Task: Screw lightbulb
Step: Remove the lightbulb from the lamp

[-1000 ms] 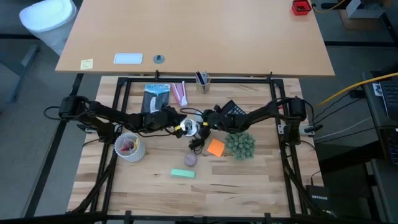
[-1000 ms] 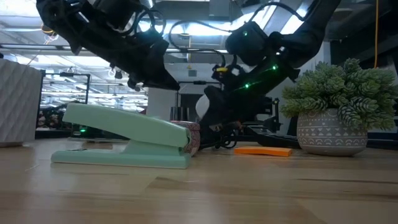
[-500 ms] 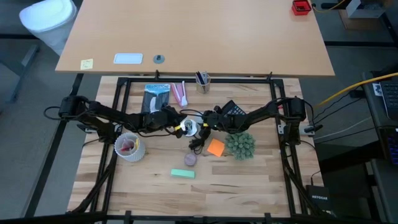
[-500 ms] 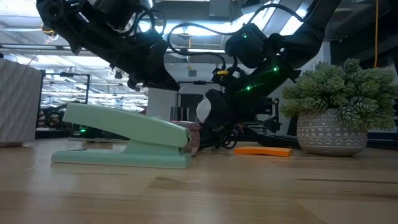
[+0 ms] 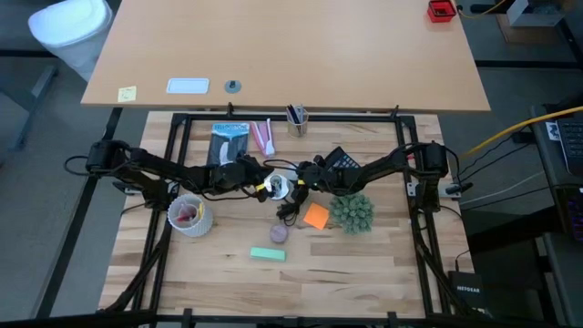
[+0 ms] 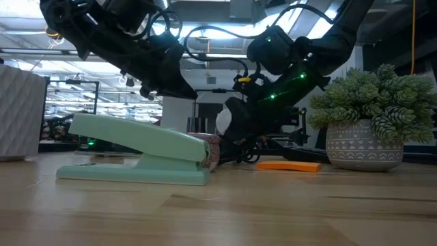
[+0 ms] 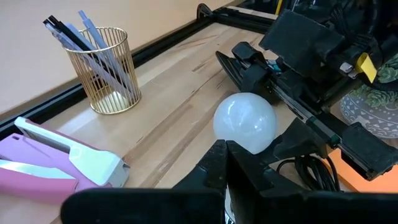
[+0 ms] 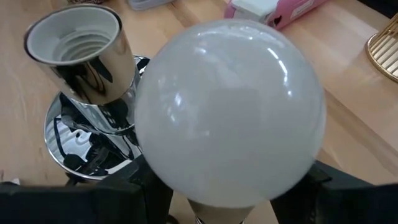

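The right gripper (image 8: 217, 205) clasps the frosted lightbulb (image 8: 230, 112) between its 2 fingers, with the open chrome socket (image 8: 81, 53) just beside the bulb, while the left gripper (image 7: 224, 168) sits close opposite it, shut and empty.

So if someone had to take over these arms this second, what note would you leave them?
Right gripper: holding the lightbulb, held up off the table at its middle.
Left gripper: beside the bulb at the table's middle; shut and empty.
Chrome socket: empty, threads showing, tilted over its round shiny base, close beside the bulb.
Done: bulb picked up and brought next to the socket.
Left: line the bulb's base up with the socket opening, set it in, screw it tight, let go.
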